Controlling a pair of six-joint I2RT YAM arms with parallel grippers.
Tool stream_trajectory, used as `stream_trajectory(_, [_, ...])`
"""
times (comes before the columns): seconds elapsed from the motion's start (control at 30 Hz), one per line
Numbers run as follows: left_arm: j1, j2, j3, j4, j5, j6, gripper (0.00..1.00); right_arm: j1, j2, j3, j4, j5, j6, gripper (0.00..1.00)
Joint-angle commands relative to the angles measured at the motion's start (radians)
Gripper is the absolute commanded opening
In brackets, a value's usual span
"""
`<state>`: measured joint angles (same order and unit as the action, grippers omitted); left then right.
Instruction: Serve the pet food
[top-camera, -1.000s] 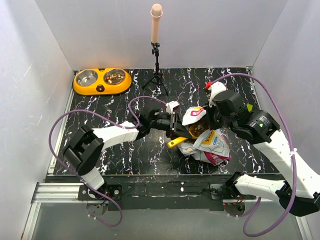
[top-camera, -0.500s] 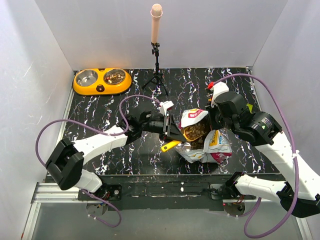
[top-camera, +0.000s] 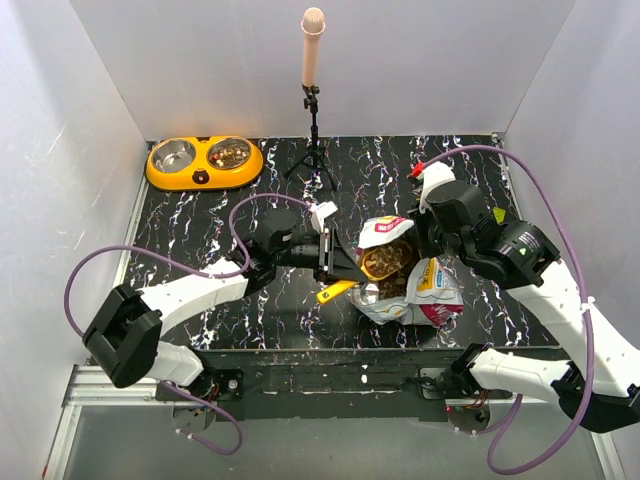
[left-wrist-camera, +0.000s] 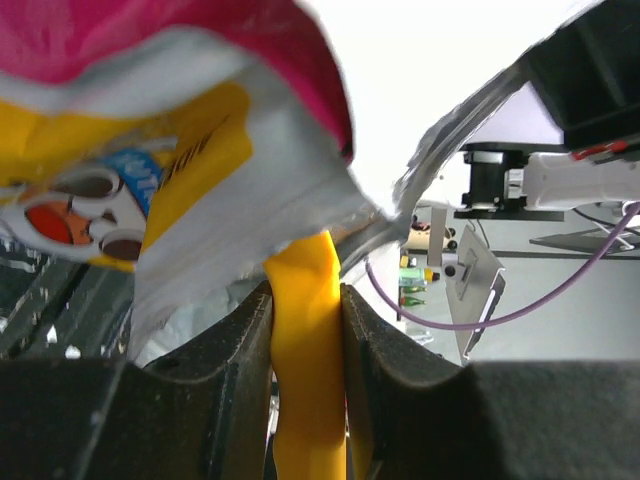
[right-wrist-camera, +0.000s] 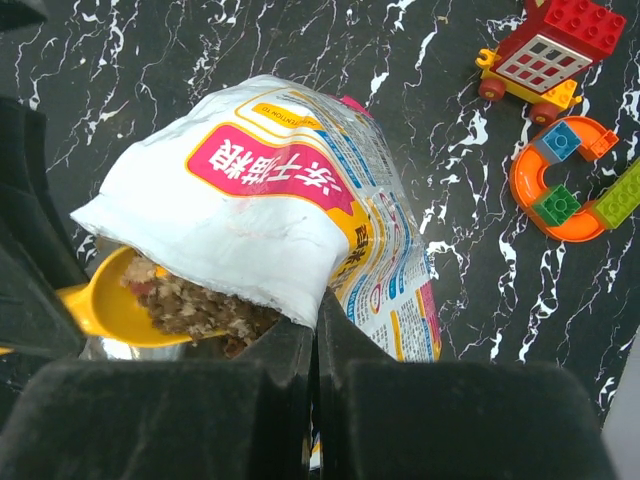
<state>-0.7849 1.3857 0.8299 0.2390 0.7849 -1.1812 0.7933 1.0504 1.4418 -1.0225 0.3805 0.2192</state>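
The step in hand is scooping. The left gripper (left-wrist-camera: 305, 305) is clamped tight on the handle of the yellow plastic scoop (right-wrist-camera: 105, 300). The scoop's bowl sits in the mouth of the white pet-food bag (right-wrist-camera: 270, 200), heaped with brown and reddish kibble (right-wrist-camera: 190, 308). The right gripper (right-wrist-camera: 315, 335) has its fingers pinched together on the bag's upper lip, holding the mouth open near the middle of the black marbled table (top-camera: 190, 215). The rest of the kibble lies inside the bag. The orange double bowl (top-camera: 205, 168) stands well apart at the far left corner. Its right steel cup (top-camera: 231, 152) seems to hold some kibble already, though the overhead view is too small to be sure. Next, I judge, the scoop must be drawn out level, carried to a cup and tipped.
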Motion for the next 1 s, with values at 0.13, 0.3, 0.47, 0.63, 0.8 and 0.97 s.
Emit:
stream_trajectory(0.13, [0.056,-0.143,-0.086,0.114,-0.082,-0.038,0.0,0.003,0.005,0.163,0.24,0.015,-0.037,0.01])
stream_trajectory(0.3, [0.07,0.045,-0.123,0.554,-0.009,-0.27,0.0,0.004,-0.021,0.13,0.249,0.024,-0.026,0.01])
stream_trajectory(0.47, [0.064,-0.03,-0.06,0.256,-0.014,-0.078,0.0,0.003,-0.038,0.123,0.236,0.017,-0.006,0.01])
stream_trajectory(0.63, [0.072,-0.023,-0.118,0.404,0.031,-0.173,0.0,0.003,-0.038,0.121,0.229,0.021,0.003,0.01])
stream_trajectory(0.8, [0.072,-0.091,-0.166,0.424,0.08,-0.215,0.0,0.003,-0.033,0.12,0.234,0.021,-0.004,0.01])
stream_trajectory(0.97, [0.073,-0.183,-0.213,0.398,0.086,-0.239,0.0,0.001,-0.046,0.103,0.246,0.043,0.005,0.01])
